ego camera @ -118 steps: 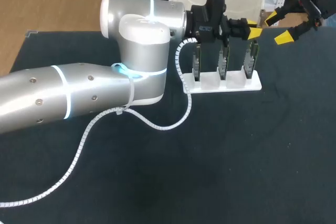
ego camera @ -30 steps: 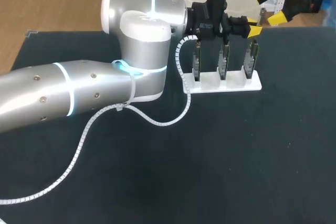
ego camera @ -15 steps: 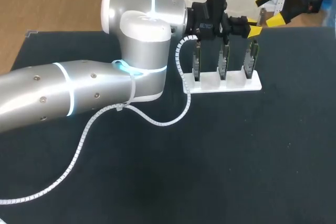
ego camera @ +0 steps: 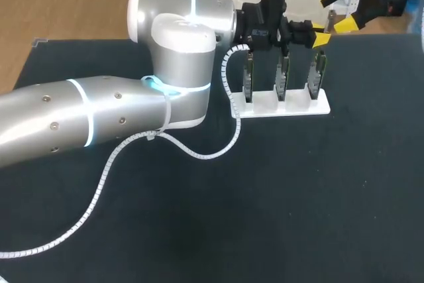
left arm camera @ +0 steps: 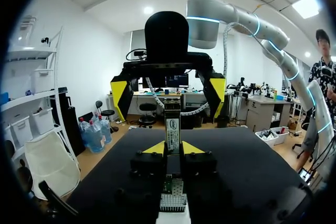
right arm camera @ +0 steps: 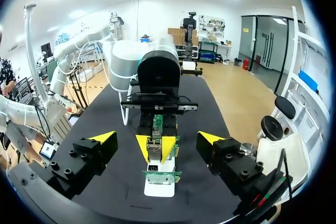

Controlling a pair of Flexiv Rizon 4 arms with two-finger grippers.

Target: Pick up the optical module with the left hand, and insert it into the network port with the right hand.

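Observation:
In the left wrist view my left gripper (left arm camera: 173, 149) is shut on the optical module (left arm camera: 172, 127), a slim silver bar with a label that sticks out ahead of the yellow tips. The head view puts my left gripper (ego camera: 319, 34) just above the rightmost of three green port boards (ego camera: 281, 77), which stand upright in a white rack (ego camera: 318, 105). My right gripper (ego camera: 339, 10) hangs open behind and to the right of the rack, facing the left one. From the right wrist, my right gripper (right arm camera: 157, 137) spreads wide, with the left gripper (right arm camera: 155, 148) a short way ahead between the tips.
A white spiral cable (ego camera: 199, 154) from the left arm trails over the dark table (ego camera: 298, 197) in front of the rack. The table's back edge runs just behind the rack, under my right gripper.
Since the oldest frame my right gripper has moved up and left from the far right edge; over the last second it has barely shifted. The left arm and the module have not moved.

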